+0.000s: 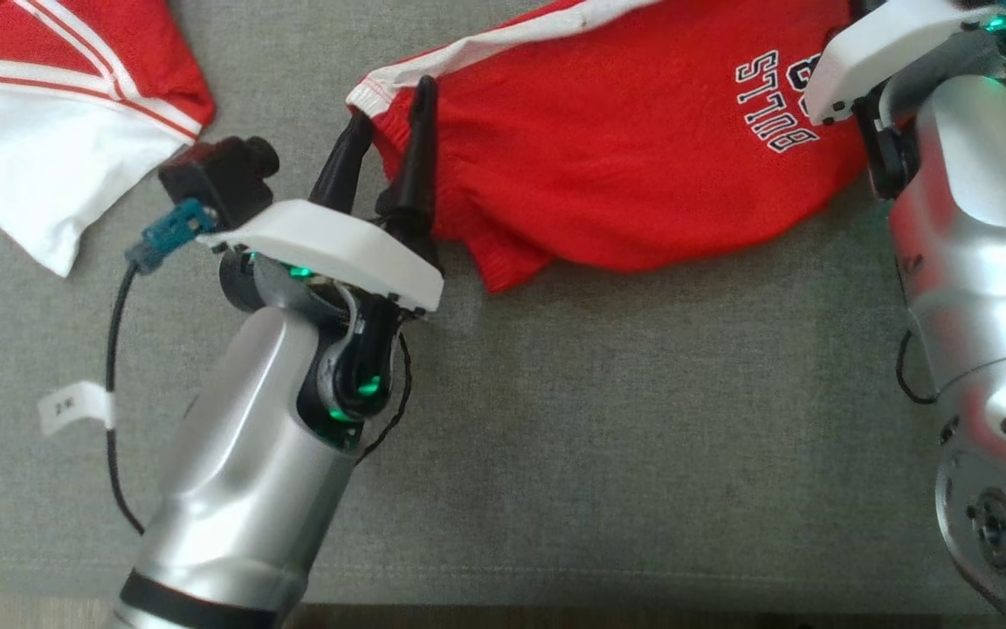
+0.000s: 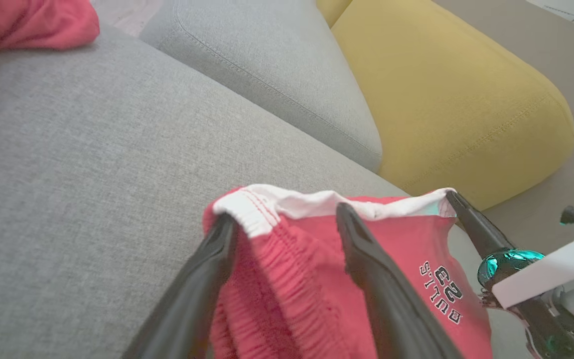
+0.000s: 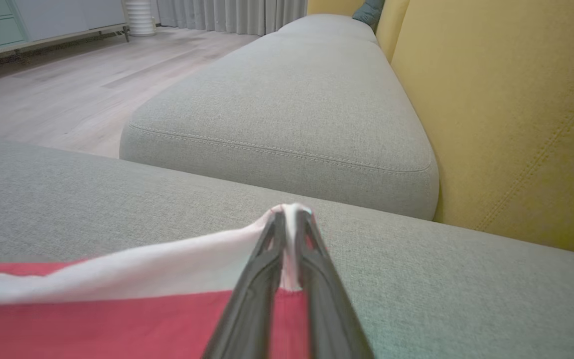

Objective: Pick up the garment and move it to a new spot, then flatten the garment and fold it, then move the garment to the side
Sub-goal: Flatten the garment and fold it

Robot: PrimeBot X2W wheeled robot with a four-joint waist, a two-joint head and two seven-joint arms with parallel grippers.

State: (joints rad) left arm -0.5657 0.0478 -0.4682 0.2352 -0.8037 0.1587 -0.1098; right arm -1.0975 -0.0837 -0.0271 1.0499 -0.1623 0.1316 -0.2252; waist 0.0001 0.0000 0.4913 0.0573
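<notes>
The garment (image 1: 625, 148) is a pair of red shorts with white trim and a "BULLS" print, lying stretched across the grey sofa cushion (image 1: 555, 437). My left gripper (image 1: 391, 105) is open, one finger on each side of the shorts' elastic corner (image 2: 262, 219). In the left wrist view that gripper (image 2: 283, 214) shows the bunched red cloth (image 2: 307, 279) between its spread fingers. My right gripper (image 3: 291, 214) is shut on the white hem at the opposite end (image 3: 117, 269). In the head view its fingers are out of the frame, past the top edge.
A second red and white garment (image 1: 58, 105) lies at the cushion's far left. A yellow backrest (image 3: 516, 109) stands behind the seat, beside a neighbouring grey cushion (image 3: 287, 109). Wooden floor (image 3: 68, 89) lies beyond it. The cushion's front edge runs along the head view's bottom.
</notes>
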